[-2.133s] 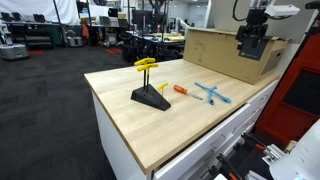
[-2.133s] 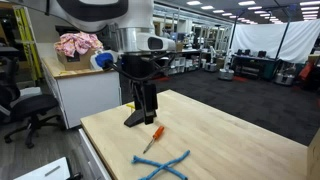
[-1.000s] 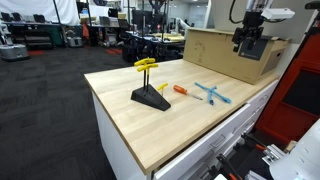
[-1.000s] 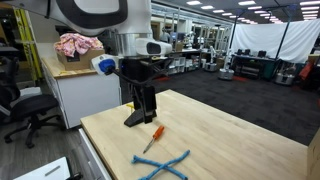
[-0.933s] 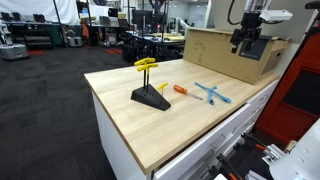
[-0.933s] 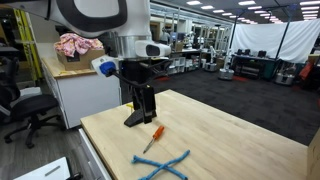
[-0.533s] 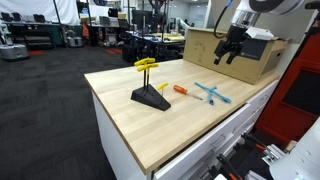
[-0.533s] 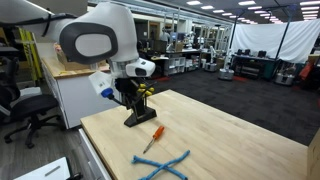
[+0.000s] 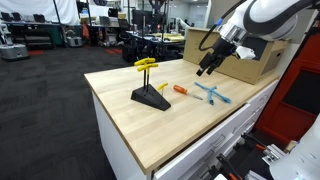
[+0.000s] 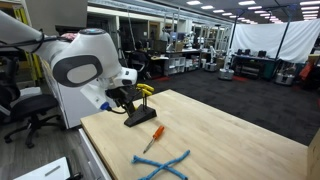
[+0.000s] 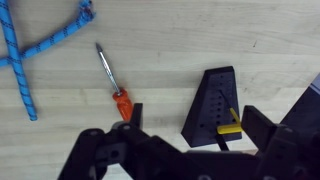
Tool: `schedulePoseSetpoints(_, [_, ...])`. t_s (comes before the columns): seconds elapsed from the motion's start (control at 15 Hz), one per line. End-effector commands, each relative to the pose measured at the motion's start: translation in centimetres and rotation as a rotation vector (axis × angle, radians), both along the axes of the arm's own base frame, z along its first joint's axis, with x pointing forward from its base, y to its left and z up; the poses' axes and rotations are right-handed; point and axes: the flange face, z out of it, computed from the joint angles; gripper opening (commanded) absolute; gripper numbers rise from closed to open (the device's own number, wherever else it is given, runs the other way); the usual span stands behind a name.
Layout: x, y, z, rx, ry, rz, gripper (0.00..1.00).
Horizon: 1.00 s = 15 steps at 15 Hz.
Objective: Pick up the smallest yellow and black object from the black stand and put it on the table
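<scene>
The smallest yellow and black object (image 11: 231, 127) sat at the lower edge of the black stand (image 11: 213, 100) in the wrist view. On the table (image 11: 200, 40), an orange screwdriver (image 11: 113, 85) lay at the stand's nine o'clock. The gripper (image 9: 205, 68) hung above, jaws spread, empty.

Workshop-like lab: wooden workbench (image 9: 190, 125), tool stand (image 9: 150, 97), machinery (image 9: 150, 45) behind

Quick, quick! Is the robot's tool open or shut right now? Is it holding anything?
Tool: open, holding nothing.
</scene>
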Motion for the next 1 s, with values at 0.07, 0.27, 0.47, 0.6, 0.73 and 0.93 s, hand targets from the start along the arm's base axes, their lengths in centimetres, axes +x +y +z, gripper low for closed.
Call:
schedulePoseSetpoints(0.07, [0.5, 4.4, -1.9, -0.043, -0.061, 0.156, 1.0])
schedulePoseSetpoints(0.27, [0.5, 7.2, -3.3, -0.069, -0.083, 0.245, 1.0])
schedulePoseSetpoints(0.47, [0.8, 9.0, -5.5, -0.109, -0.067, 0.284, 1.0])
schedulePoseSetpoints(0.6, [0.2, 8.7, -4.3, -0.088, -0.061, 0.265, 1.0])
schedulePoseSetpoints(0.73, [0.3, 9.0, -5.1, -0.095, -0.053, 0.272, 1.0])
schedulePoseSetpoints(0.93, [0.4, 9.0, -5.2, -0.096, -0.053, 0.272, 1.0])
